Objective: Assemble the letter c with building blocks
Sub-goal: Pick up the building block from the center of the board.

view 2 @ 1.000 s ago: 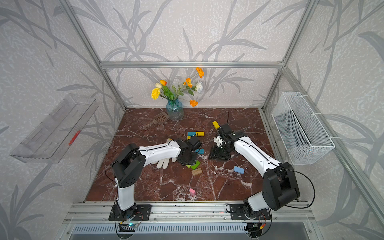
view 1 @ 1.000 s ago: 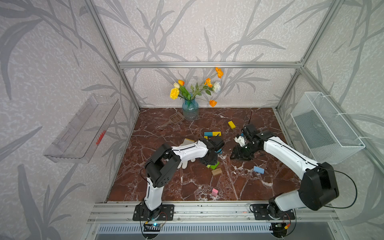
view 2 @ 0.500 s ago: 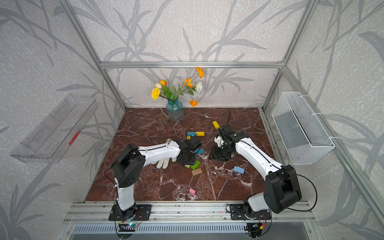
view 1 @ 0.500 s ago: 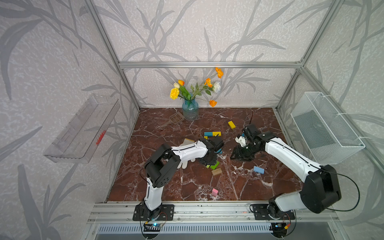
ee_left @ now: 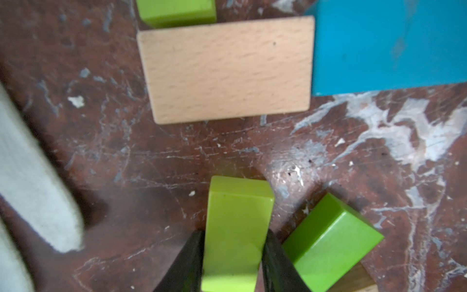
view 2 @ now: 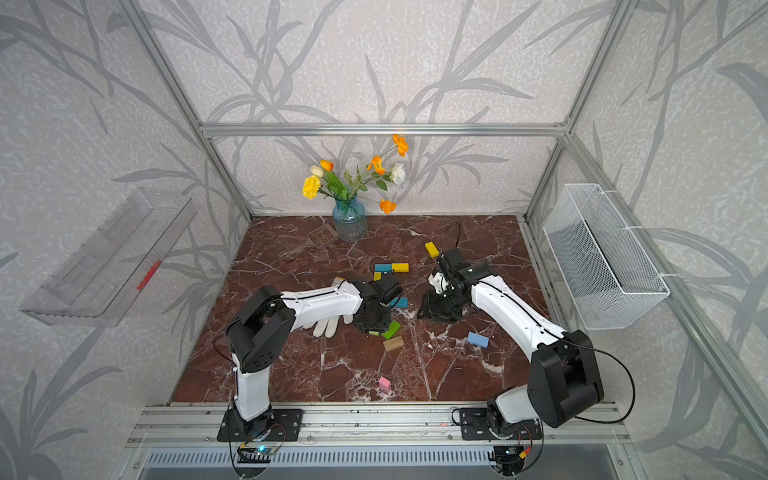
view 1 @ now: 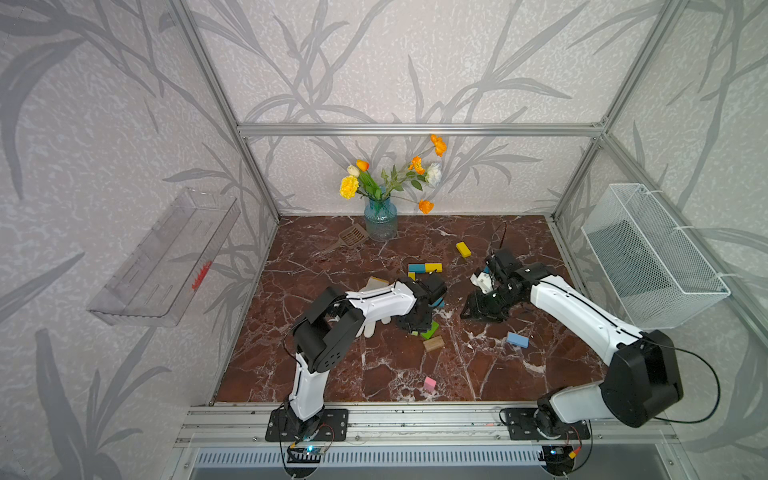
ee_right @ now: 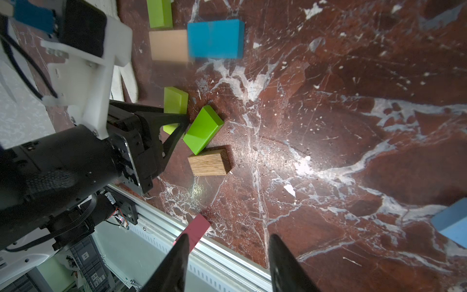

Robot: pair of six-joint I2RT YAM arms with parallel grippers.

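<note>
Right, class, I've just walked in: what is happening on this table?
The left gripper is closed on a lime-green wooden block down at the red marble tabletop, beside a second green block. The right gripper hangs open and empty nearby. Scattered around lie other coloured blocks; no C is finished yet.

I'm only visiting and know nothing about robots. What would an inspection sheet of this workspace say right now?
Surface: marble tabletop, red-brown, white-veined, scratched.
Job's things: blue and yellow row mid-table; yellow block, light blue block and pink block lie apart; second green block beside plain wood block.
Clutter: white glove under the left arm; slotted spatula and flower vase at the back.
Grippers: left gripper shut on green block; right gripper open, empty.
Cables: black cable loops from the right arm's base.
Surroundings: wire basket and clear shelf on the side walls.
</note>
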